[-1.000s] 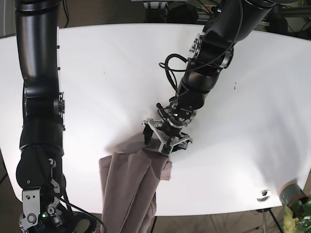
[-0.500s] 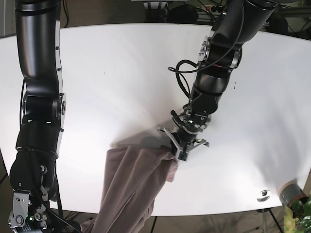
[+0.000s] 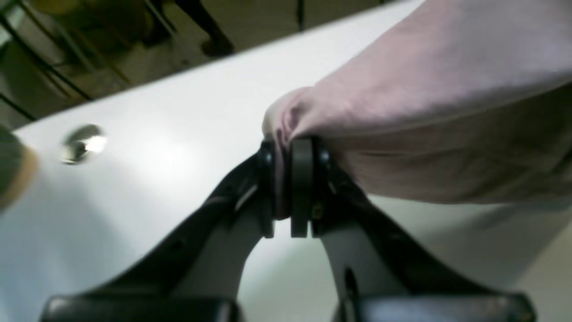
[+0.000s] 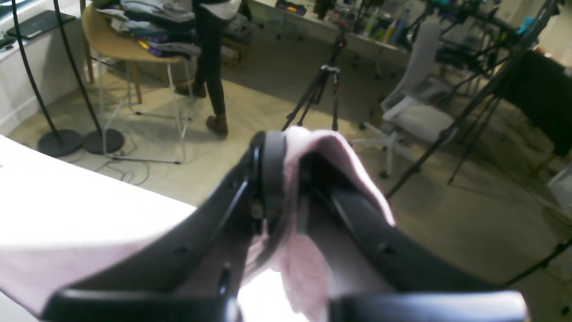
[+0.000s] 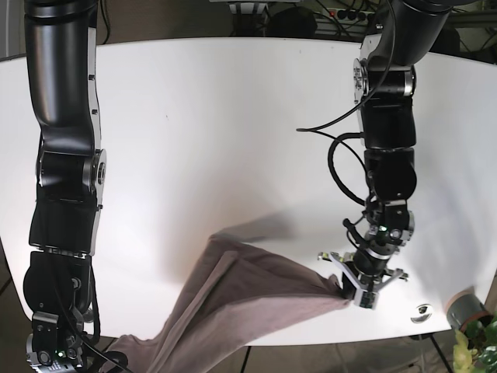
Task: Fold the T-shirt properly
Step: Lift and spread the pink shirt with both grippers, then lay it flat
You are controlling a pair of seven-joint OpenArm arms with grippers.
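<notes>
The pink T-shirt (image 5: 248, 299) hangs stretched in the air between my grippers, from the table's front right toward the front left, where it hangs over the edge. My left gripper (image 5: 347, 291) is shut on the shirt's right end, raised well over the table (image 5: 233, 116). The left wrist view shows its fingers (image 3: 301, 179) pinching a bunched fold of the shirt (image 3: 424, 89). My right gripper (image 4: 286, 179) is shut on another part of the shirt (image 4: 330, 152), held off the table's front left edge. It is hidden in the base view.
A small shiny round piece (image 5: 422, 312) sits on the table just right of my left gripper, and it also shows in the left wrist view (image 3: 82, 143). A grey pot (image 5: 464, 307) with a plant stands off the front right corner. A tripod (image 4: 321, 89) stands on the floor beyond.
My left gripper has moved right and toward the table's front edge, carrying the shirt's end with it. The shirt is now pulled out longer and flatter. The right arm has sunk lower.
</notes>
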